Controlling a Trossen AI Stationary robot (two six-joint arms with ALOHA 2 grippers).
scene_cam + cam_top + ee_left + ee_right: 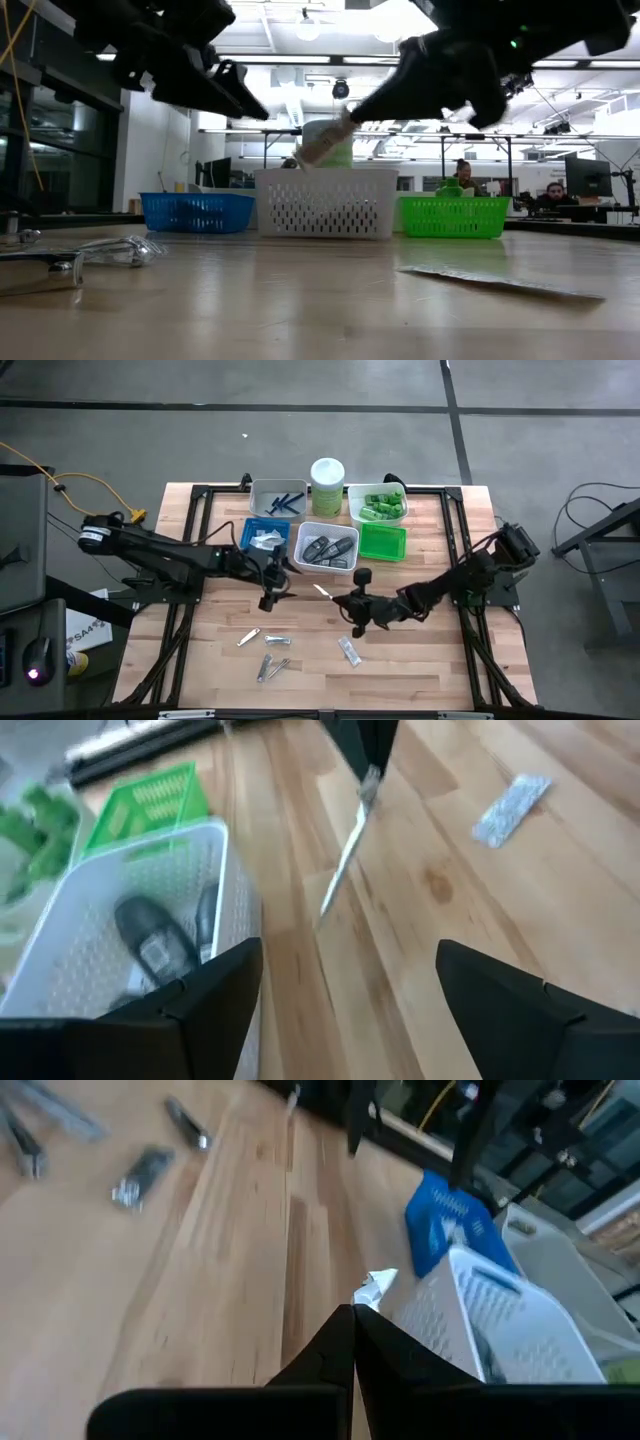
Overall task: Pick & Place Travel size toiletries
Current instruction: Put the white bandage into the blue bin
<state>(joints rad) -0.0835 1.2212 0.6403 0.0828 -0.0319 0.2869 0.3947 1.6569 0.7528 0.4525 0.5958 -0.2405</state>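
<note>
My right gripper (340,600) hovers over the table's middle, shut on a thin clear packet (322,592), just near of the white tray of dark grey oval cases (327,548). My left gripper (276,582) is open, in the air left of that packet and touching nothing. On the wood nearer me lie silver clippers (248,637), (272,668) and another clear packet (349,650). Blue razors fill the grey tray (278,500) and green tubes the far white tray (378,505). The oval cases (155,940) also show in the left wrist view. My right gripper pinches the clear packet by one end (368,1302) between its two fingers. The fingers come slanting down from the table's right. The packet is lifted clear of the table, and its free end (312,150) sticks out past the fingertips toward the white tray.
A blue tray (265,535) stands left of the white tray and a green tray (382,542) right of it. A tall pale-green canister (327,485) stands at the far edge. Bare wood lies near of both grippers, around the scattered clippers. People sit in the room beyond.
</note>
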